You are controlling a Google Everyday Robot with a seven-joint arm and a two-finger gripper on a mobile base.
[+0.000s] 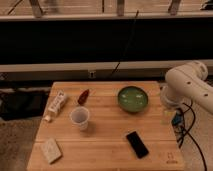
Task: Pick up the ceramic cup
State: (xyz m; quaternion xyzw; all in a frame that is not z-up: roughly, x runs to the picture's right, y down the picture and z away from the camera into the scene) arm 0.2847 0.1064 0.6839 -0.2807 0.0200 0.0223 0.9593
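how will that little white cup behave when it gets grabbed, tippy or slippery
The ceramic cup stands upright, tapering to a narrow base, so a sideways nudge may tip it. Its smooth round wall may slip. The gripper hangs at the right edge of the table, apart from the cup.

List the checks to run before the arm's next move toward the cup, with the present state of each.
1. Cup upright, mouth up: ok.
2. Cup apart from the red thing, box and phone: ok.
3. End effector at the cup: not ok; it hangs by the right edge of the table, far from the cup.
4. Low straight path to the cup free: not ok; the bowl sits close to that line, so a higher approach looks safer.
5. Cup empty: cannot tell.
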